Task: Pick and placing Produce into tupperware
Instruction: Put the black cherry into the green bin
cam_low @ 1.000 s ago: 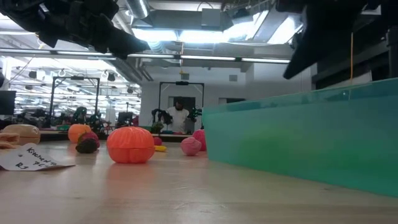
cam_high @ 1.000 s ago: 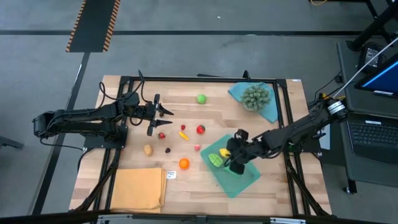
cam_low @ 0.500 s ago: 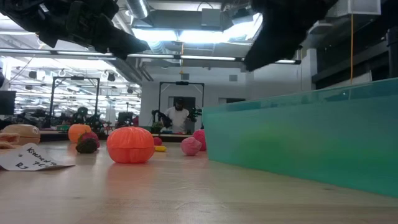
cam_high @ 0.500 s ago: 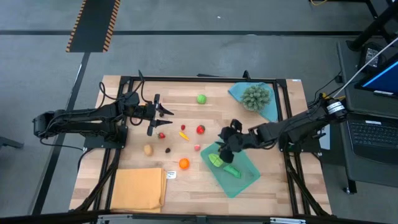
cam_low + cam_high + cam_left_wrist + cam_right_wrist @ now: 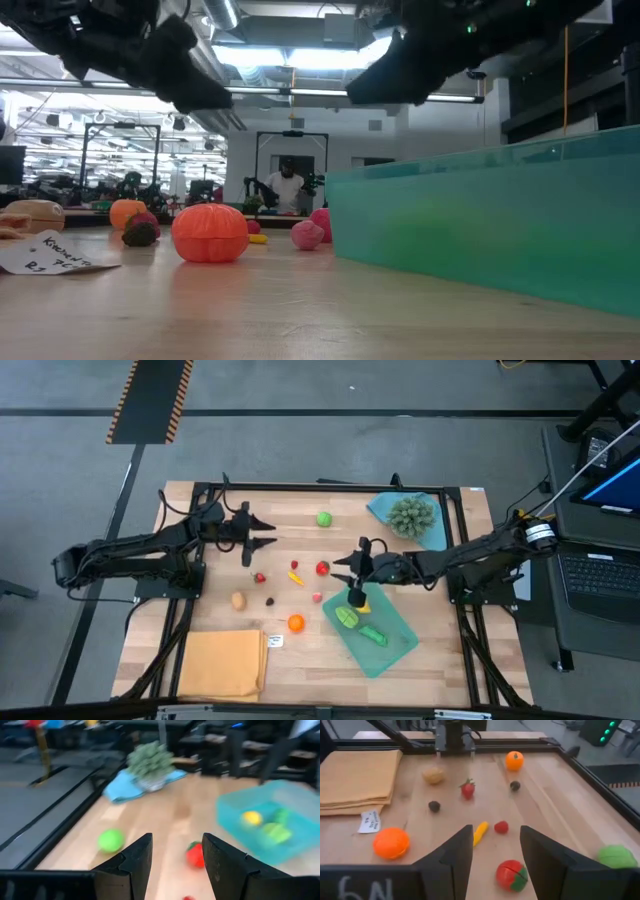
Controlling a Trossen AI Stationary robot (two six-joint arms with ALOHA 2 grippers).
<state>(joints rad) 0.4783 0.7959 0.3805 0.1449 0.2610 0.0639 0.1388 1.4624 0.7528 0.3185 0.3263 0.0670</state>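
Right gripper [image 5: 352, 572] has swung off the tupperware [image 5: 400, 643] toward the loose produce, fingers parted, holding nothing. Nearest piece: red tomato [image 5: 322, 568], just beside its tips (left gripper [image 5: 258, 536] sits farther off, also empty, part-open).

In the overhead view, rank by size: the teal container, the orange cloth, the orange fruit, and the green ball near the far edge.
Largest to smallest in the high view:
1. Orange cloth and teal container, too alike to rank
2. Orange fruit and green ball, also too alike
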